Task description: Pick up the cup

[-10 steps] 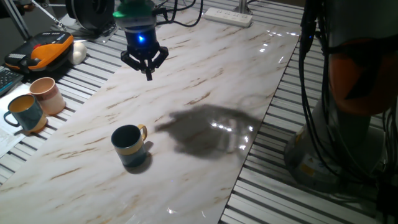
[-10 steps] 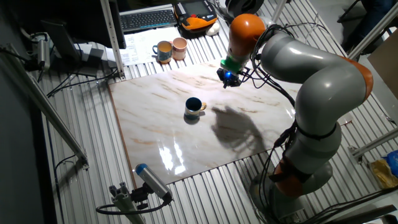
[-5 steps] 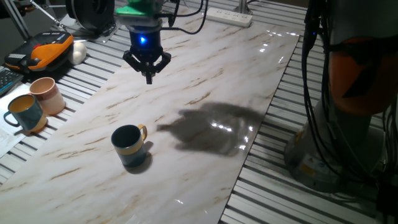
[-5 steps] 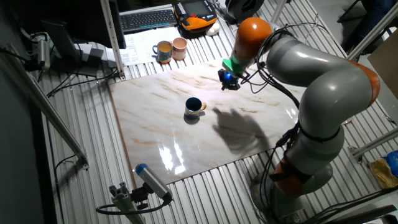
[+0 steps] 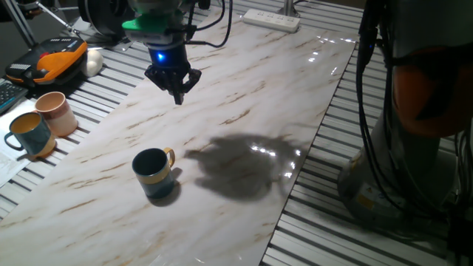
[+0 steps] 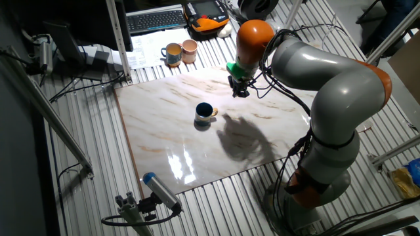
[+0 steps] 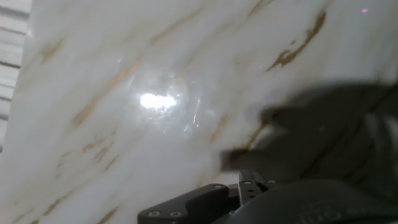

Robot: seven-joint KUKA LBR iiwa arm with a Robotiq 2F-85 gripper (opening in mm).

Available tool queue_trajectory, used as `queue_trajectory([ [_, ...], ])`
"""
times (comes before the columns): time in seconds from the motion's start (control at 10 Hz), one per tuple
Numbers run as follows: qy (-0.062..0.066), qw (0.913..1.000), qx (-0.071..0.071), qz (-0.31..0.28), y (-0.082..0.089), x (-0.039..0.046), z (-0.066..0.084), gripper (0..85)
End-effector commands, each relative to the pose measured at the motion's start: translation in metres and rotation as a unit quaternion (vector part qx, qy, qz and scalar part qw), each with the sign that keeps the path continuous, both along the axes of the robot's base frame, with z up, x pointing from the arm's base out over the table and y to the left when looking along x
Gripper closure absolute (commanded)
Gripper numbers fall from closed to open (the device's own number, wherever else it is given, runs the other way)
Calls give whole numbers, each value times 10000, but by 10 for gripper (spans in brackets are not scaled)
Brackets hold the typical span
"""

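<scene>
marble fills my hand view, a white slab with tan veins, a bright glare spot and my own dark shadow across it; only a bit of black hardware shows at the bottom, with the fingertips. my end effector (image 5: 176, 94) hangs in the air above the bench (image 5: 244, 74), over its far part and closer to the long edge beside the two spare mugs, with a blue light glowing on the housing above it. in one fixed view the fingertips look drawn close into a point, but i cannot tell for sure whether they are pressed together or slightly spread; it carries nothing. the cup (image 5: 154, 174) stands upright on the bench, nearer the front end and toward that same long edge, its yellow handle pointing toward the middle of the slab. in the other fixed view the cup (image 6: 205, 115) sits near the middle of the slab, well apart from my end effector (image 6: 240, 92). off the bench, on the slatted surface beside that long edge, a pale pink cup (image 5: 56, 112) and a lighter teal mug (image 5: 30, 135) stand just beside each other.
</scene>
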State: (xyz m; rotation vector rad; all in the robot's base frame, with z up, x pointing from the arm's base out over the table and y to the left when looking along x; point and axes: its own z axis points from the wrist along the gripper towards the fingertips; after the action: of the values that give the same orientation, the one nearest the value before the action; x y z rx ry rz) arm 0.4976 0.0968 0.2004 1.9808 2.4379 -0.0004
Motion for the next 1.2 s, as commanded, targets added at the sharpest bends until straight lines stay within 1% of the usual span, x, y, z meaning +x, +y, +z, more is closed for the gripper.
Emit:
queue_trajectory([
  [0.0,27,9932,-30,-1163,13,-15,-12,850],
  [0.1,62,9923,-66,-1232,30,-38,-27,850],
  [0.3,-22,9914,40,-1308,43,-59,-37,850],
  [0.4,-36,9914,57,-1308,37,-59,-43,850],
  [0.5,-21,9914,42,-1308,34,-57,-50,850],
  [0.6,14,9912,4,-1323,33,-55,-56,680],
  [0.9,34,9927,-31,-1202,33,-43,-78,680],
  [1.0,33,9937,-39,-1118,36,-44,-81,510],
  [1.1,5,9948,-13,-1018,39,-44,-82,510],
])
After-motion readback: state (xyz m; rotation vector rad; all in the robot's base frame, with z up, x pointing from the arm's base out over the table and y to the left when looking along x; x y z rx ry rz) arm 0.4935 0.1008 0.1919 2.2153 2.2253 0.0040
